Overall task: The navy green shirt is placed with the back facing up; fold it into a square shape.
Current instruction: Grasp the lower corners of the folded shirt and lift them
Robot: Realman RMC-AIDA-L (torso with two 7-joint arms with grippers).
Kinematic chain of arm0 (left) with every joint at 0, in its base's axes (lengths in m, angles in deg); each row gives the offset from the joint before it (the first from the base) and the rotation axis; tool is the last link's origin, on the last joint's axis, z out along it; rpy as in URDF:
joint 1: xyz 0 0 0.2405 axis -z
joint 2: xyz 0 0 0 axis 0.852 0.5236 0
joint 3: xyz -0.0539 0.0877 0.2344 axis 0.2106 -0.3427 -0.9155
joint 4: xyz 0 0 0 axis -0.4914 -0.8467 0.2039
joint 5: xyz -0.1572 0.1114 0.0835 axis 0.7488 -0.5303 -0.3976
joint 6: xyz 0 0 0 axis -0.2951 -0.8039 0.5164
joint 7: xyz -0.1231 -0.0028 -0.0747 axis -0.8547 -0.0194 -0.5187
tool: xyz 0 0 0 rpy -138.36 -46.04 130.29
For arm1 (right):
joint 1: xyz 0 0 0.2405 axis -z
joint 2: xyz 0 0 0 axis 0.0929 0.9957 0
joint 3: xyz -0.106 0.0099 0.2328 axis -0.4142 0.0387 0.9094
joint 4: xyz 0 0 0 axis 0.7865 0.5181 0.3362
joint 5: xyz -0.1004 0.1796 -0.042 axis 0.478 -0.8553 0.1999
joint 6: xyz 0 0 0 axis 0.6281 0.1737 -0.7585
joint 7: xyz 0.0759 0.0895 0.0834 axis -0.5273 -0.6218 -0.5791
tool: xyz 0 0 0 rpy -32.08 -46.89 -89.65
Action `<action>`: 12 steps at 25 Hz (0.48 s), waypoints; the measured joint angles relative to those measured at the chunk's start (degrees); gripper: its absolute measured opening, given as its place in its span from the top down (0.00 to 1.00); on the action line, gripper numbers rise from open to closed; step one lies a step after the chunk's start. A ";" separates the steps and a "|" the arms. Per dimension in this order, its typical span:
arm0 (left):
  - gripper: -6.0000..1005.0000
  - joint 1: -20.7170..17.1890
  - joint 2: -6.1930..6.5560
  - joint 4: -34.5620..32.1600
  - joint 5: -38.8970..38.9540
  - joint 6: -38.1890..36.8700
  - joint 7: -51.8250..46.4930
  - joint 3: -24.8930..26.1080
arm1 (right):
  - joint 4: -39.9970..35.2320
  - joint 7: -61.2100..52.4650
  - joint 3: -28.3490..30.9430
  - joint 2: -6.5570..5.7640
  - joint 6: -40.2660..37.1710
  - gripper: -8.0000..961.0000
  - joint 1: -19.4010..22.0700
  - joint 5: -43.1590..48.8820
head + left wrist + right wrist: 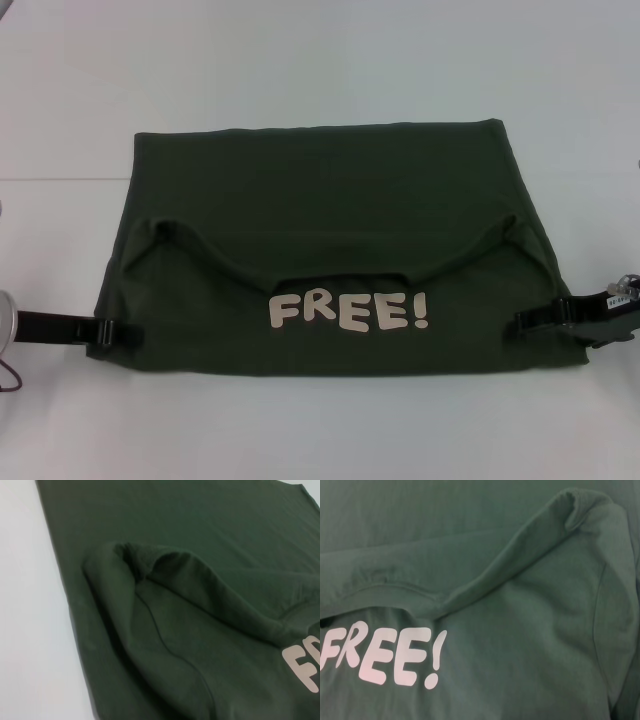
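The navy green shirt [330, 200] lies on the white table [300, 60] as a wide folded rectangle. Its near part is turned over and shows a cream "FREE!" print [348, 312] with the collar curve above it. My left gripper [120, 333] is at the shirt's near left edge, low on the cloth. My right gripper [525, 320] is at the near right edge. The left wrist view shows the fabric [200, 555] with a raised fold and part of the print [302, 667]. The right wrist view shows the shirt [520, 630] and the print [380, 655].
A round metal part [5, 320] and a thin red cable [10, 382] sit at the left edge of the head view. White table surrounds the shirt, with a narrower strip in front of it.
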 joint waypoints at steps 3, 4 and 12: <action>0.96 0.00 -0.07 0.00 0.02 0.00 0.05 0.05 | 0.00 0.17 0.00 -0.01 0.02 0.04 0.01 0.00; 0.96 0.00 -0.08 0.00 0.02 0.00 0.06 0.07 | 0.00 0.23 0.00 0.05 0.08 0.04 0.01 0.00; 0.96 0.00 -0.11 0.00 0.02 -0.01 0.06 0.09 | 0.49 0.80 0.00 1.12 1.26 0.05 0.12 -0.17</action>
